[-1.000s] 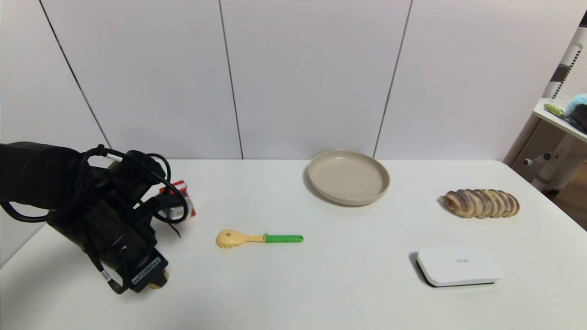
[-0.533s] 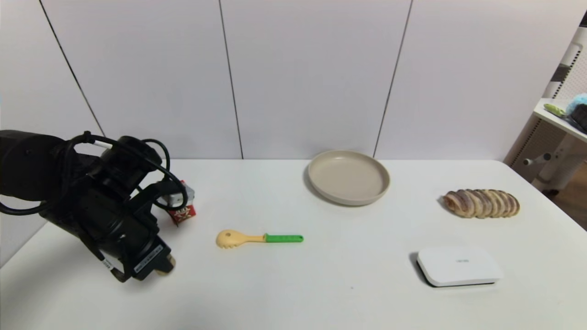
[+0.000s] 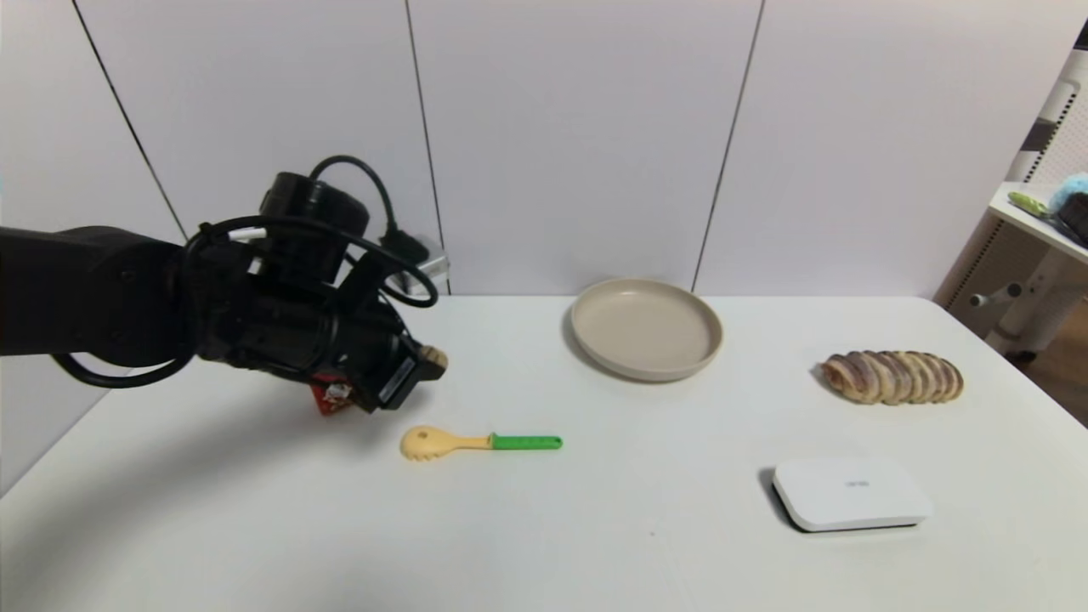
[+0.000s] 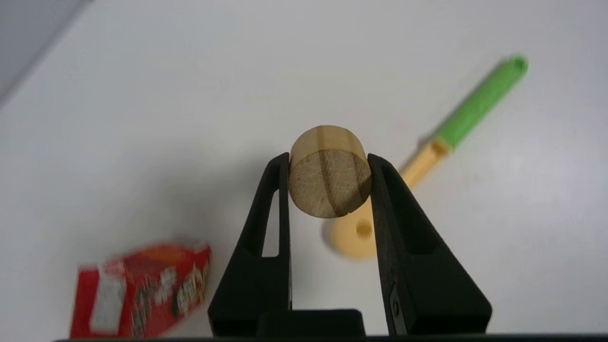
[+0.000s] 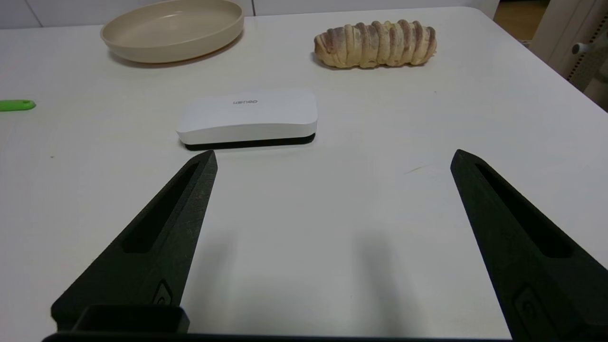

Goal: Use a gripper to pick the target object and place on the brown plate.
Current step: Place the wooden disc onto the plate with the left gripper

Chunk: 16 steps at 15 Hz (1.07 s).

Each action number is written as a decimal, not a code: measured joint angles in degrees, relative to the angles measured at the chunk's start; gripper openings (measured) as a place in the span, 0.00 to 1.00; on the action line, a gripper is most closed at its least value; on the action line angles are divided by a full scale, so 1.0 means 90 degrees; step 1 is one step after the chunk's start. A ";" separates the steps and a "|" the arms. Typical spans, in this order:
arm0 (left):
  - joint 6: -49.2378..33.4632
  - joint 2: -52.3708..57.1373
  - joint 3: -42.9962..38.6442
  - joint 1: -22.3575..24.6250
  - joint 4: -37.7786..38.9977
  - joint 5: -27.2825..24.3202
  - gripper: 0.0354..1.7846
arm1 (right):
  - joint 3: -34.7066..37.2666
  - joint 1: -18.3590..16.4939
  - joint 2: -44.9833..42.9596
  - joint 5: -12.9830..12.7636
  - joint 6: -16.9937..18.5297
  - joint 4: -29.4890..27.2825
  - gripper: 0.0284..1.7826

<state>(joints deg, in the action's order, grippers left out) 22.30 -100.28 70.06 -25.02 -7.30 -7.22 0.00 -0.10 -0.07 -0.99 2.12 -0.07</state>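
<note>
My left gripper (image 3: pixel 427 361) is shut on the target object (image 4: pixel 329 172), a small tan wooden round chunk with dark grooves, and holds it in the air above the table's left part. Its tip also shows in the head view (image 3: pixel 433 356). The brown plate (image 3: pixel 646 328) sits at the back middle of the table, well to the right of the gripper, and also shows in the right wrist view (image 5: pixel 173 28). My right gripper (image 5: pixel 332 159) is open and empty, low over the near right of the table, outside the head view.
A yellow spoon with green handle (image 3: pixel 480 442) lies just below the left gripper. A red carton (image 3: pixel 333 396) lies partly behind the arm. A striped bread loaf (image 3: pixel 891 376) and a white flat box (image 3: pixel 850 493) are at the right.
My left gripper has risen from the table's near left with the chunk in it and swung right and farther back, towards the plate. The red carton has shifted slightly.
</note>
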 joint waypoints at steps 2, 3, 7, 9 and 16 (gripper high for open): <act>0.0000 -0.0492 0.0554 -0.0298 0.0687 -0.0003 0.27 | 0.0000 0.0000 0.0000 0.0000 -0.0001 -0.0003 0.95; -0.0003 -0.0750 0.0879 -0.0427 0.0955 -0.0003 0.27 | 0.0000 0.0000 0.0000 0.0000 -0.0001 -0.0003 0.95; 0.0034 -0.1877 0.2528 -0.0815 0.1361 -0.0009 0.27 | 0.0000 0.0000 0.0003 0.0000 -0.0004 -0.0004 0.95; 0.0037 -0.2425 0.3189 -0.0978 0.1433 -0.0015 0.27 | 0.0000 0.0000 0.0000 0.0000 -0.0004 -0.0004 0.95; 0.0009 -0.3757 0.4120 -0.1355 0.1457 -0.0012 0.27 | 0.0000 0.0000 0.0003 -0.0003 0.0000 -0.0003 0.95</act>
<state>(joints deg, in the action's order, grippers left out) 22.38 -134.10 107.14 -37.21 5.81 -7.33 0.00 -0.10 -0.05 -1.01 2.12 -0.10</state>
